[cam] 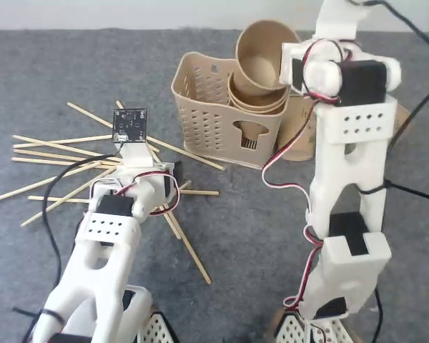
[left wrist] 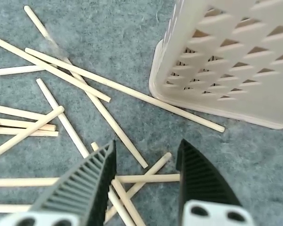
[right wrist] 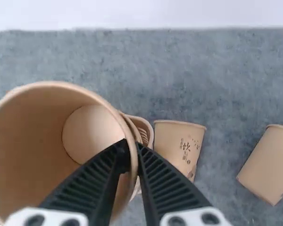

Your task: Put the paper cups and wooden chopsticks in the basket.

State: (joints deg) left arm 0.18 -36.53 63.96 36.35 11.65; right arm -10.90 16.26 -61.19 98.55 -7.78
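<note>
1. One paper cup [cam: 261, 53] [right wrist: 33, 141] hangs tilted in the air, its mouth turned toward the right wrist camera.
2. The right tool [right wrist: 131, 148] pinches this cup's wall at the rim. One finger is inside and one outside, and the jaws are closed to the thickness of the paper.
3. In the high view the held cup sits over the far right part of the basket [cam: 214, 128] [left wrist: 236, 61], directly above the stacked cups [cam: 257, 100] nested inside it.
4. The basket stands upright at about 12 o'clock on the table [cam: 257, 214].
5. Loose cups [right wrist: 179, 146] rest on the table at the basket's 3 o'clock side, one just beside it and another [right wrist: 266, 165] farther off.
6. The wooden chopsticks [cam: 57, 153] [left wrist: 122, 89] lie scattered and crossed at 9 o'clock. One long stick reaches the basket's base.
7. The left tool [left wrist: 146, 150] hovers low over the crossed sticks near the basket's corner, with its jaws partly open and nothing between them.
</note>
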